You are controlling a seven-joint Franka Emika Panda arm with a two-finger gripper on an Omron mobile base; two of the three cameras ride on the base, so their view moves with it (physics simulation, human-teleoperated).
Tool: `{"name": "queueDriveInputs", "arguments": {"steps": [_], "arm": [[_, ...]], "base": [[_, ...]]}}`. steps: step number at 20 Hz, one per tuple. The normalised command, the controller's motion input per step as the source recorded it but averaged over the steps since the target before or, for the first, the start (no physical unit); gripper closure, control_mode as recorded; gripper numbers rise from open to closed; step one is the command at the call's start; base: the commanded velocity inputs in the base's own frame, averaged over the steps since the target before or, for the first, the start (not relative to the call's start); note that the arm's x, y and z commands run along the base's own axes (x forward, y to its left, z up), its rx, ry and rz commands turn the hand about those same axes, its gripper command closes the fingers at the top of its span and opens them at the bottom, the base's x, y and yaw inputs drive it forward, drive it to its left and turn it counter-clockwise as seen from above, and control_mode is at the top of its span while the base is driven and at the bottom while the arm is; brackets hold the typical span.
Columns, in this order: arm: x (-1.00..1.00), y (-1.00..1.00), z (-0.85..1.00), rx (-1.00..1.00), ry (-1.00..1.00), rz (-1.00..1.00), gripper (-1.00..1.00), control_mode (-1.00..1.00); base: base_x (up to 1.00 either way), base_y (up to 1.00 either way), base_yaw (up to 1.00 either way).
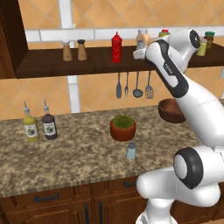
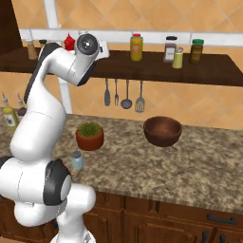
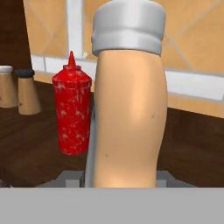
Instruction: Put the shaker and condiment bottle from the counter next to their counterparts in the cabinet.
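Bottle (image 3: 129, 109) placement is in hand: jaws clamp the peach bottle over the cabinet (image 1: 87, 63) shelf beside the red bottle (image 3: 72, 111). Next, lower, release; the shaker (image 1: 131, 150) waits on the worktop (image 1: 78, 153).

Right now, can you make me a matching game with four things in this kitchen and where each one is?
Things:
1. shaker
2. condiment bottle
3. plant pot
4. red squeeze bottle

Places:
A. in the hand, up at the cabinet
B. standing on the cabinet shelf, untouched
C. on the counter, in front of the plant
D. on the counter, behind the shaker

Pairs: 1-C, 2-A, 3-D, 4-B
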Motion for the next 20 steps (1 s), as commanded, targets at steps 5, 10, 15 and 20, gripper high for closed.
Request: {"name": "queueDriveInputs", "arguments": {"steps": [5,10,15,20], "arm": [[0.34,0.22,-0.22,0.03,-0.01,0.00,1.00,-1.00],[0.40,0.12,-0.35,0.03,-0.05,0.00,1.00,-1.00],[0.45,0.00,-0.20,0.10,0.00,0.00,1.00,-1.00],[0.39,0.00,-0.08,0.07,0.00,0.00,1.00,-1.00]], "base": [[0.00,0.00,0.00],[0.00,0.00,0.00],[0.00,0.00,0.00],[0.00,0.00,0.00]]}}
